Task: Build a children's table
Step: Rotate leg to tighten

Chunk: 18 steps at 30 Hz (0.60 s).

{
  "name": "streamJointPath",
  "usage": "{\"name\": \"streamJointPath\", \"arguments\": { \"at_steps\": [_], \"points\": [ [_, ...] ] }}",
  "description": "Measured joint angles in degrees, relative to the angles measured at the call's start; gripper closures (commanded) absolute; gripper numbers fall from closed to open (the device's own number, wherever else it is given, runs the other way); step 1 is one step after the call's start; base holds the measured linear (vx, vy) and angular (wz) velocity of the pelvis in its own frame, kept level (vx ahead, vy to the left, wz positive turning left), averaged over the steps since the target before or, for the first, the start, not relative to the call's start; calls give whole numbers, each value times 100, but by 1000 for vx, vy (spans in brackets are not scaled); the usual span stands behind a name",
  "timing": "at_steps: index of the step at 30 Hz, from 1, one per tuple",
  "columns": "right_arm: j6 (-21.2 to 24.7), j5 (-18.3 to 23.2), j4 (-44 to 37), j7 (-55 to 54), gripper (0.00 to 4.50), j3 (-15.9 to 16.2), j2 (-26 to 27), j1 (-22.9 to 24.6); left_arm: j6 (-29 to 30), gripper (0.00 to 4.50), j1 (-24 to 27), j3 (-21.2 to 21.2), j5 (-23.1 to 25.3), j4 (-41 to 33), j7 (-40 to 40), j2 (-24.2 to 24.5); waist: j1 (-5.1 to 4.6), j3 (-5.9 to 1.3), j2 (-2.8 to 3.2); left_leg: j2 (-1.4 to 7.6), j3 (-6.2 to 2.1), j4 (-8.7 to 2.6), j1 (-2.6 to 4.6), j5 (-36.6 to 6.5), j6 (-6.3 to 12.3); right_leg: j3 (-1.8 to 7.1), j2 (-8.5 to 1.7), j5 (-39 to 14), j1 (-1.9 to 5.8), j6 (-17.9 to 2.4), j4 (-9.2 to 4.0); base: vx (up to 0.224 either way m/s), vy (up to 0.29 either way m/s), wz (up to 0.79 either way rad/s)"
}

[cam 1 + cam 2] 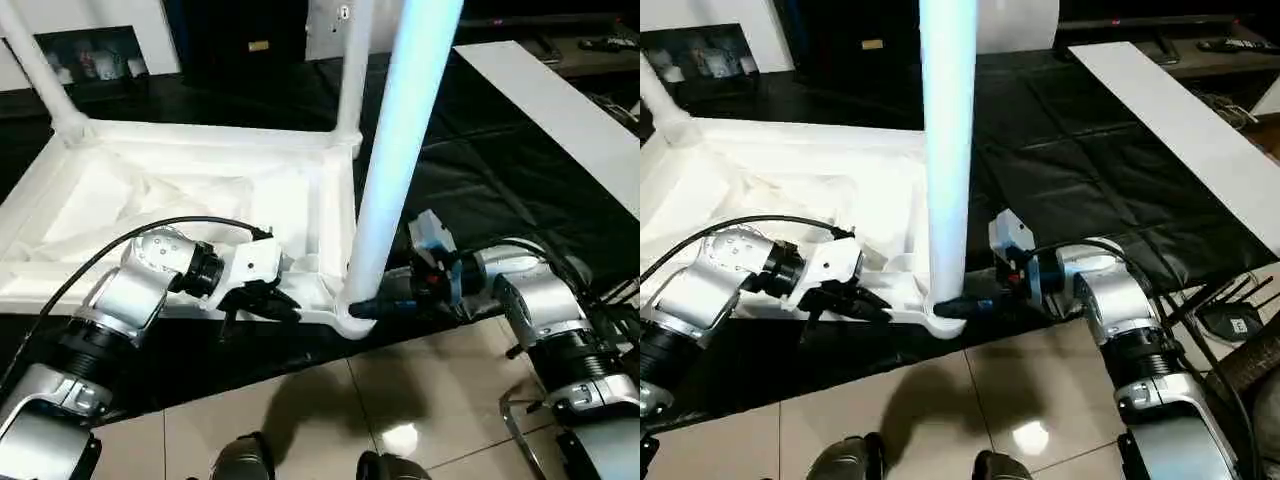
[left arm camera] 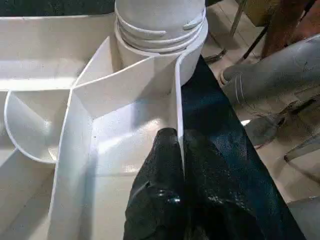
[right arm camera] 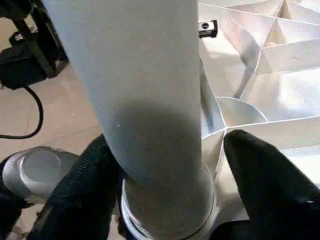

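The children's table lies upside down, its ribbed white top (image 1: 150, 200) on a black mat. Three white legs stand in corner sockets: far left (image 1: 35, 60), far right (image 1: 352, 70) and the near right one (image 1: 400, 150), close to me. My left gripper (image 1: 285, 305) is shut on the top's thin rim wall (image 2: 177, 100) just beside that near socket. My right gripper (image 1: 950, 308) is open around the near leg's base (image 3: 150, 125), just above the socket collar. One finger (image 3: 85, 185) lies against the leg, the other (image 3: 265, 175) stands a little off it.
The black mat (image 1: 470, 180) covers the worktop under and behind the table. A long white board (image 1: 560, 110) lies at the far right. Glossy tiles (image 1: 330, 420) run along the near side. Cables (image 1: 1230, 310) sit on the floor by my right arm.
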Motion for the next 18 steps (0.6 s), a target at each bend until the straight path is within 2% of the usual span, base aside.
{"name": "streamJointPath", "arguments": {
  "at_steps": [9,18],
  "points": [
    [16,42,15,202,230,41,-47,-2,-101,450,-3,-15,0,33,0,9,1,0,0,1,0,0,0,0,0,0,0,0,-1,0,1,0,0,0],
    [64,48,8,203,251,40,-46,-5,-105,450,-4,-17,-9,37,-1,7,4,0,0,1,0,0,0,0,0,0,0,0,0,0,2,0,0,0]
  ]
}}
